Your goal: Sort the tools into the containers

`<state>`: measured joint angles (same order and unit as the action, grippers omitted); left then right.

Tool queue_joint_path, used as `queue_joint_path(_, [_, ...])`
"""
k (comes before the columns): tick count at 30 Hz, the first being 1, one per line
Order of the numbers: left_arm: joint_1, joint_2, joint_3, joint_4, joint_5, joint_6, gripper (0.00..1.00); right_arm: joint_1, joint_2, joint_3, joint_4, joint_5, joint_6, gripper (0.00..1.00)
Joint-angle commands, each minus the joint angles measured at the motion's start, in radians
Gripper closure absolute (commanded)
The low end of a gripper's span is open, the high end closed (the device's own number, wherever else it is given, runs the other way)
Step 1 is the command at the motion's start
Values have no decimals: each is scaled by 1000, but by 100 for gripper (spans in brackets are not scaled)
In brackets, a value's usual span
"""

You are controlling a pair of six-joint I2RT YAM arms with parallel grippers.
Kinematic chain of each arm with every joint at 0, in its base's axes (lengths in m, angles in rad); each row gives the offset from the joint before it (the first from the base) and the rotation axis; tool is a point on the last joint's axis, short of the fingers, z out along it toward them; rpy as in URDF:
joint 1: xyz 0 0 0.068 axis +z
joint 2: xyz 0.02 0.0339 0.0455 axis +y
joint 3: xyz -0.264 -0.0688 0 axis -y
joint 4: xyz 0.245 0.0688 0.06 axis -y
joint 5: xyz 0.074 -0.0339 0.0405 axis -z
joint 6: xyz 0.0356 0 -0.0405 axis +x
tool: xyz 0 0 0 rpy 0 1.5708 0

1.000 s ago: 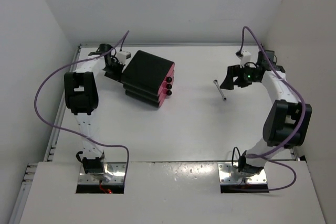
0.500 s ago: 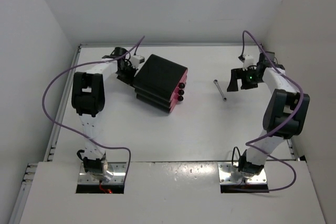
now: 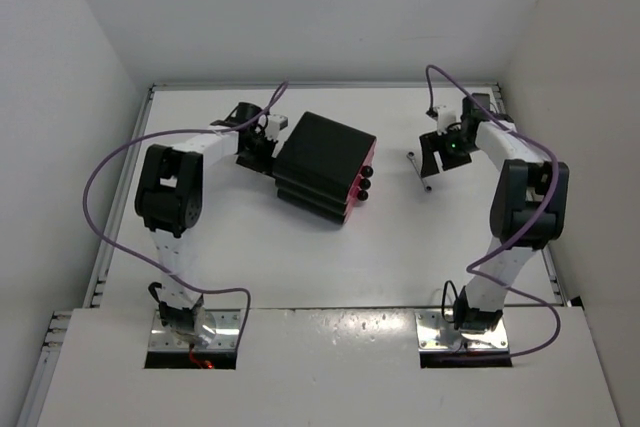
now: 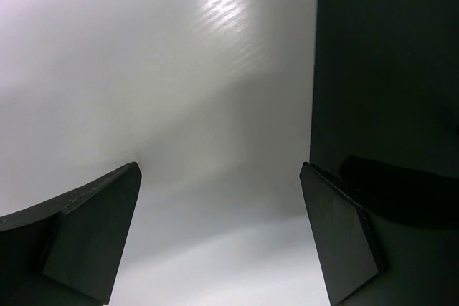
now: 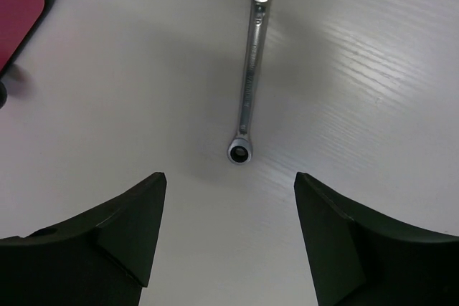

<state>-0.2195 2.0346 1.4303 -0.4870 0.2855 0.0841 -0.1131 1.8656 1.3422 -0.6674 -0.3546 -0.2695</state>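
From above, the black cabinet sits just left of the frame's middle. It is turned so that only a sliver of its pink drawers and their black knobs shows at its right edge. We cannot tell from here whether any drawer is ajar. The left arm reaches up and bends right, and the left hand sits at the cabinet's upper left side, mostly hidden behind its own wrist. The right arm reaches up and folds left, with the right hand low over the thin wrench. The hand leaves most of the wrench in view, and no other tool is visible.

In the left wrist view, the left hand is spread with nothing between its fingers, only bare white desk. The cabinet fills the right side as a dark wall. We cannot tell whether the right-side finger touches it.

In the right wrist view, the wrench lies flat on the desk. It runs from the top edge, where its ratchet head is partly cut off, down to a small ring end at centre. The right hand is spread wide below it, clear of the metal. A pink drawer corner is cropped at the upper left.
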Motion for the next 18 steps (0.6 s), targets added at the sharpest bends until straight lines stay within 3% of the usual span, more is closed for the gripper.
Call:
queue_joint_path(1, [23, -91, -8, 65, -80, -119, 0, 47, 42, 54, -14, 60, -8, 29])
queue_joint_path(10, [175, -160, 93, 37, -97, -142, 0, 111, 179, 215, -69, 212, 22, 54])
queue_joint_path(18, [295, -178, 121, 19, -10, -144, 0, 130, 325, 406, -211, 282, 46, 58])
